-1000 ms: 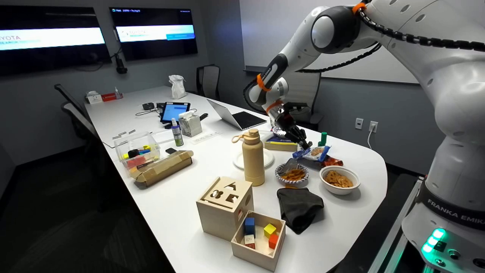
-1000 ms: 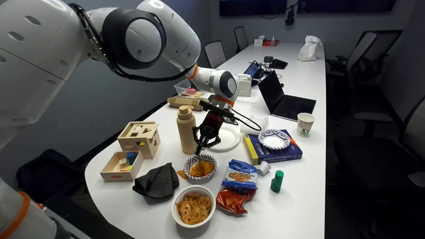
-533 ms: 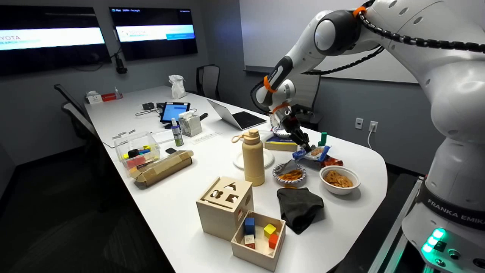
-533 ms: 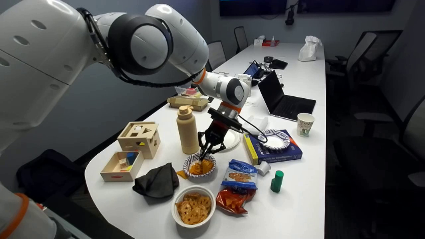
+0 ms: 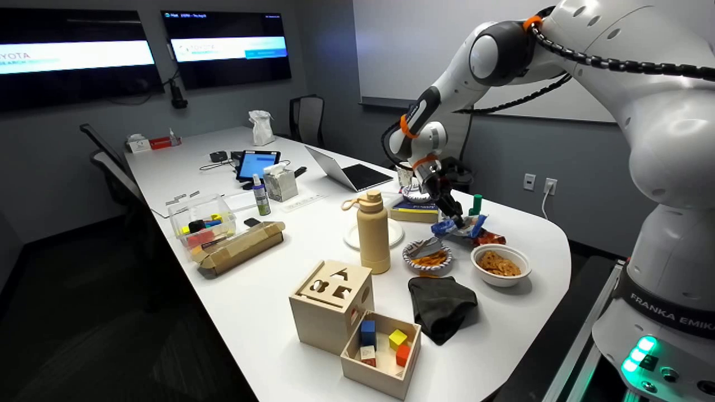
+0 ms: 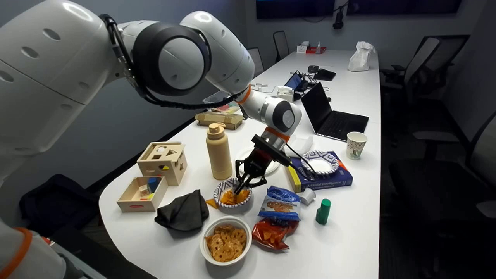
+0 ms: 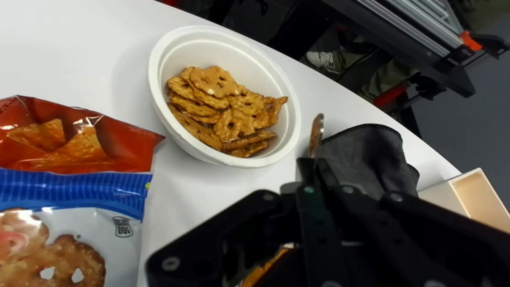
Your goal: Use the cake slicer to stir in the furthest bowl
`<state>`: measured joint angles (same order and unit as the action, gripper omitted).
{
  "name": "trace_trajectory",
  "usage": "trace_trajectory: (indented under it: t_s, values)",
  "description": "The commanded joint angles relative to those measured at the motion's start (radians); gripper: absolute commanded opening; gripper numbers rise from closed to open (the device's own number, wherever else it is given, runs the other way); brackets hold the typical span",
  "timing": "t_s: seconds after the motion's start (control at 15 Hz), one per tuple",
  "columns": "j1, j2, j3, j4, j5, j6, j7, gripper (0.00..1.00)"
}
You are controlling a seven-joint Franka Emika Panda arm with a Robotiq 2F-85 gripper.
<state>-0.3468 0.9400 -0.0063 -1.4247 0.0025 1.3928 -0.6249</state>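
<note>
While the gripper point(image 7: 314, 165) fills the lower right of the wrist view, its jaws are clamped on the slicer point(image 7: 316, 135), which pokes out past them as a thin strip; the pretzel bowl point(image 7: 207, 52) stands at top centre, a red bag point(image 7: 75, 139) at left, a black cloth point(image 7: 362, 155) at right. In an exterior view, right of centre, the slicer slants flat and grey across the chip bowl point(image 5: 429, 268); whether it touches the chips point(image 5: 433, 260) I cannot tell. In an exterior view the far bowl point(image 6: 319, 166) sits upright on a book point(image 6: 329, 182), right of centre, while the gripper shows nearer the middle, its tips overlapping the chip bowl.
</note>
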Motion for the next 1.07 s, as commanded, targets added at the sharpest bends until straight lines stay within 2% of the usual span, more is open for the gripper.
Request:
trace_trajectory:
  t_s: [0.0,0.53,1.0]
  values:
    - [-0.020,-0.006,0.001,-0.022,0.057,0.035,0.017,0.01]
    - [-0.046,-0.067,-0.027,-0.161,0.147,0.189,0.085,0.01]
    - [-0.048,-0.111,-0.054,-0.273,0.134,0.214,0.099,0.01]
